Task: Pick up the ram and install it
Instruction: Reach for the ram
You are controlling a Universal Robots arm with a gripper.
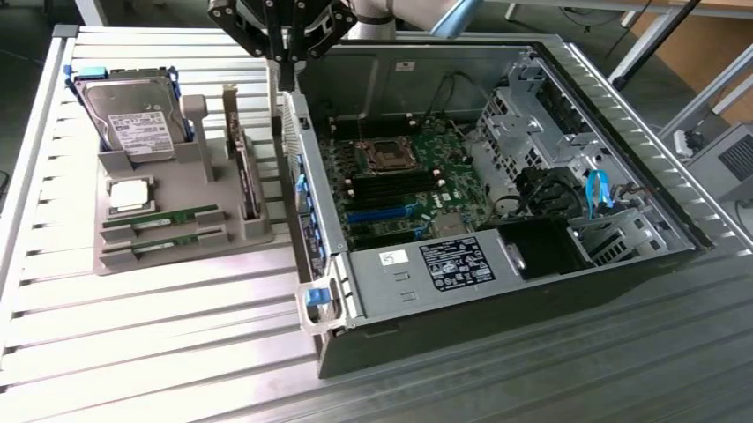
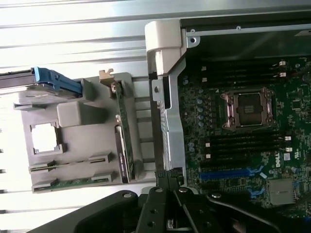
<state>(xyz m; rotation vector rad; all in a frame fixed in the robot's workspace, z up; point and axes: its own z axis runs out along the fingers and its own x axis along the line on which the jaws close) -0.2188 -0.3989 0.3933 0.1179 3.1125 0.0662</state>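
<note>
Motherboard (image 2: 243, 133) reads "DELL"; end effector (image 2: 170, 178) closed.

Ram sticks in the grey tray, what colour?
Green. The ram sticks show best in the exterior view.

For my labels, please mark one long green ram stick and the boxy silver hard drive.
long green ram stick (image 1: 161, 216): exterior view, middle of its top edge.
boxy silver hard drive (image 1: 141, 130): exterior view, its white label.

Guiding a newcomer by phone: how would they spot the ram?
Left of the open computer case in the exterior view sits a grey holder. At its end opposite the hard drive, two ram sticks stand in slots: long, narrow and green, unlike the square silver processor beside them.
</note>
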